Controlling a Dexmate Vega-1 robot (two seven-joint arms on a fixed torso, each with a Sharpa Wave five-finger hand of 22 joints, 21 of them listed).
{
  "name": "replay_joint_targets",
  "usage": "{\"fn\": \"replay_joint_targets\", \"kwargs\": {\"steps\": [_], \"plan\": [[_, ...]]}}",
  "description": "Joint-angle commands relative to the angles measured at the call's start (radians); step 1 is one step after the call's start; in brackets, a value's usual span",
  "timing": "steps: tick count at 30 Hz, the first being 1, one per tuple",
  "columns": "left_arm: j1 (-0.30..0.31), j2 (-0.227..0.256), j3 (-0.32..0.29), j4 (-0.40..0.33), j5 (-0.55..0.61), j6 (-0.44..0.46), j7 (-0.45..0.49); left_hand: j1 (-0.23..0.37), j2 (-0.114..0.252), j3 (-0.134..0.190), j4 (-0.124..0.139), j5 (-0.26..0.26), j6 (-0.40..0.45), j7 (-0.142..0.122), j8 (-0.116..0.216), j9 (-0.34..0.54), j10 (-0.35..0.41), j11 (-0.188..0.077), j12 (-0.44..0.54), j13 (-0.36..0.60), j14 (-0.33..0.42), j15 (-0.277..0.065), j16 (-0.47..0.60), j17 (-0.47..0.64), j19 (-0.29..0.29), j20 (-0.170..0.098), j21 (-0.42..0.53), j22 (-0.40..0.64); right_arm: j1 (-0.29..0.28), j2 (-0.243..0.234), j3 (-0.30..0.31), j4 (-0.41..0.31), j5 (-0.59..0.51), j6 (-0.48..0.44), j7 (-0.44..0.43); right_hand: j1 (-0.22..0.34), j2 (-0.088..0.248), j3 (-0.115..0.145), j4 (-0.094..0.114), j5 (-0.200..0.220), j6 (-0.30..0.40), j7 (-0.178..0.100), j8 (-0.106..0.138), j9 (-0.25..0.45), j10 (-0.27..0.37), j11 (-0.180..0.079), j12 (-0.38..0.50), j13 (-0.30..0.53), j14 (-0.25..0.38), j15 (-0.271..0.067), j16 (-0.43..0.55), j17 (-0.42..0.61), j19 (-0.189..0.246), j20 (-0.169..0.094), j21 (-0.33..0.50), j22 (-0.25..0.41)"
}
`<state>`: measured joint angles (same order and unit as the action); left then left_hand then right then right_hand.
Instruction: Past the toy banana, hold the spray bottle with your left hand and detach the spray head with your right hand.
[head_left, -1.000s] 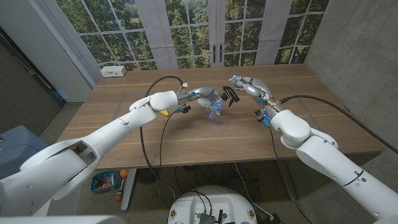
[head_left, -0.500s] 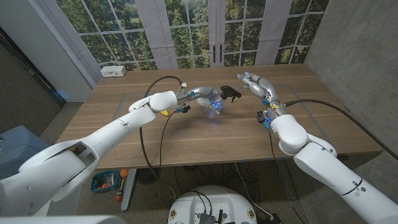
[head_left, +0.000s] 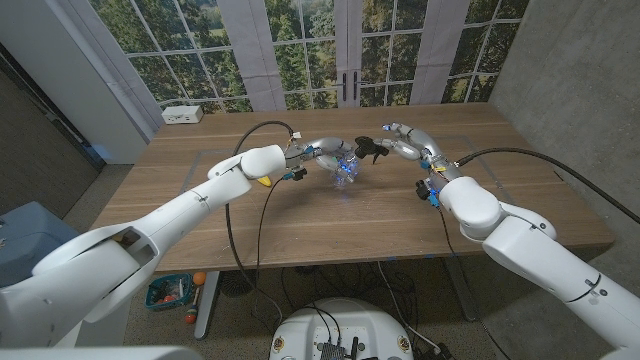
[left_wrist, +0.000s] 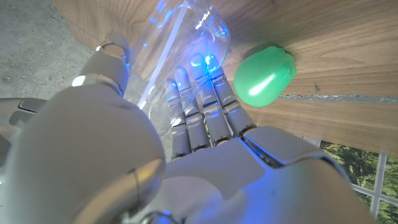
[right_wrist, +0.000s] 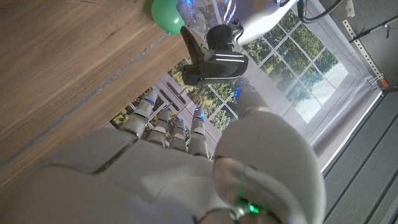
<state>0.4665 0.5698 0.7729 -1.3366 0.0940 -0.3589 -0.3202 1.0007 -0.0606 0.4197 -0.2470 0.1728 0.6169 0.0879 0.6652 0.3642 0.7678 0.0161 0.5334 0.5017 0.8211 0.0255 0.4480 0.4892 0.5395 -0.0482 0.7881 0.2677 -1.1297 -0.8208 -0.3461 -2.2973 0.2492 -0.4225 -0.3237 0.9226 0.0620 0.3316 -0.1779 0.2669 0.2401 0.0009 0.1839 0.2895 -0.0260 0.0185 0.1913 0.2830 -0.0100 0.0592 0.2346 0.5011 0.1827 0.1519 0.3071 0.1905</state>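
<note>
Tall windows with green trees behind them close the room at the far edge of the wooden tabletop (head_left: 300, 215). Near the middle of the tabletop, somewhat toward the far edge, the left hand (head_left: 322, 156) holds the clear spray bottle (head_left: 346, 170), with its fingers (left_wrist: 205, 106) wrapped around the transparent body, as the left wrist view shows. The bottle is tilted, and its black spray head (head_left: 367, 148) points toward the right hand (head_left: 402, 143). A green round toy (left_wrist: 263, 74) lies on the wood just beside the bottle. Something small and yellow (head_left: 264, 181), probably the toy banana, shows below the left forearm.

The right hand is very near the spray head. Its fingers (right_wrist: 166, 127) look loosely apart in the right wrist view, with the head beyond them, but I cannot tell if any fingertip already touches or pinches it.

I think the risk is in the twist. The plastic body is smooth and thin, so it may turn inside the left hand together with the head, or be squeezed too much. If the right hand closes on the trigger instead of the collar, the head may only swing and not unscrew.
</note>
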Motion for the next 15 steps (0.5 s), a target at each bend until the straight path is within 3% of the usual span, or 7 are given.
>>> {"fn": "replay_joint_targets", "kwargs": {"steps": [1,5,6,8,11,15], "plan": [[-0.006,-0.004,0.001,0.009,-0.005,-0.011,-0.003,0.218,0.230,0.088,0.080,0.004,0.166,-0.127,0.006,0.005,0.222,-0.215,0.001,0.176,0.135,-0.264,-0.002,0.003,-0.009,-0.050,0.011,0.001,0.138,-0.077,-0.070,-0.056,0.041,-0.262,0.090,0.019,-0.008,0.008,0.006,0.004,-0.078,0.023,-0.010,-0.009,-0.052,0.014,-0.003,0.002,-0.034,0.015,-0.011,-0.001,-0.021,0.006,-0.012,0.001],[-0.009,-0.005,0.003,0.015,-0.011,-0.020,-0.013,0.218,0.231,0.088,0.081,0.004,0.167,-0.125,0.007,0.004,0.222,-0.215,0.000,0.178,0.136,-0.264,-0.002,0.004,-0.010,-0.050,0.014,0.000,0.128,-0.056,-0.083,-0.046,0.011,-0.242,0.020,0.072,0.022,0.038,-0.003,0.009,-0.083,0.020,0.007,-0.016,-0.042,0.003,0.012,0.001,-0.018,-0.012,-0.002,-0.002,0.008,-0.025,-0.005,0.000],[-0.010,-0.005,0.004,0.016,-0.011,-0.026,-0.015,0.218,0.231,0.088,0.081,0.004,0.166,-0.126,0.007,0.005,0.222,-0.215,0.000,0.179,0.137,-0.264,-0.003,0.004,-0.011,-0.050,0.016,0.000,0.105,-0.039,-0.089,-0.034,-0.030,-0.197,-0.042,0.109,0.048,0.057,-0.002,0.015,-0.054,0.015,0.024,-0.021,-0.014,-0.012,0.026,0.001,0.015,-0.039,0.015,-0.001,0.038,-0.050,0.004,0.000],[-0.011,-0.005,0.005,0.017,-0.013,-0.028,-0.020,0.218,0.231,0.088,0.081,0.004,0.167,-0.127,0.007,0.005,0.221,-0.215,-0.002,0.179,0.137,-0.264,-0.003,0.005,-0.012,-0.050,0.017,-0.001,0.092,-0.026,-0.094,-0.026,-0.055,-0.173,-0.080,0.139,0.056,0.064,0.000,0.014,-0.009,-0.007,0.042,-0.026,0.035,-0.032,0.044,0.000,0.057,-0.072,0.035,0.001,0.078,-0.077,0.018,0.000],[-0.011,-0.005,0.006,0.019,-0.018,-0.033,-0.026,0.217,0.230,0.089,0.081,0.004,0.167,-0.126,0.007,0.003,0.222,-0.216,-0.003,0.180,0.137,-0.264,-0.004,0.006,-0.012,-0.051,0.021,-0.002,0.066,0.000,-0.101,-0.007,-0.107,-0.115,-0.148,0.171,0.067,0.061,0.005,0.010,0.091,-0.030,0.077,-0.028,0.114,-0.052,0.069,-0.002,0.119,-0.108,0.070,0.009,0.125,-0.103,0.036,0.002],[-0.010,-0.004,0.007,0.017,-0.019,-0.039,-0.033,0.217,0.230,0.089,0.081,0.004,0.168,-0.127,0.006,0.002,0.222,-0.216,-0.006,0.180,0.138,-0.264,-0.006,0.007,-0.014,-0.051,0.025,-0.003,0.060,0.036,-0.133,0.022,-0.191,-0.076,-0.220,0.197,0.076,0.054,0.007,0.010,0.168,-0.037,0.101,-0.027,0.190,-0.075,0.090,-0.003,0.192,-0.144,0.116,0.026,0.172,-0.129,0.059,0.005]]}}
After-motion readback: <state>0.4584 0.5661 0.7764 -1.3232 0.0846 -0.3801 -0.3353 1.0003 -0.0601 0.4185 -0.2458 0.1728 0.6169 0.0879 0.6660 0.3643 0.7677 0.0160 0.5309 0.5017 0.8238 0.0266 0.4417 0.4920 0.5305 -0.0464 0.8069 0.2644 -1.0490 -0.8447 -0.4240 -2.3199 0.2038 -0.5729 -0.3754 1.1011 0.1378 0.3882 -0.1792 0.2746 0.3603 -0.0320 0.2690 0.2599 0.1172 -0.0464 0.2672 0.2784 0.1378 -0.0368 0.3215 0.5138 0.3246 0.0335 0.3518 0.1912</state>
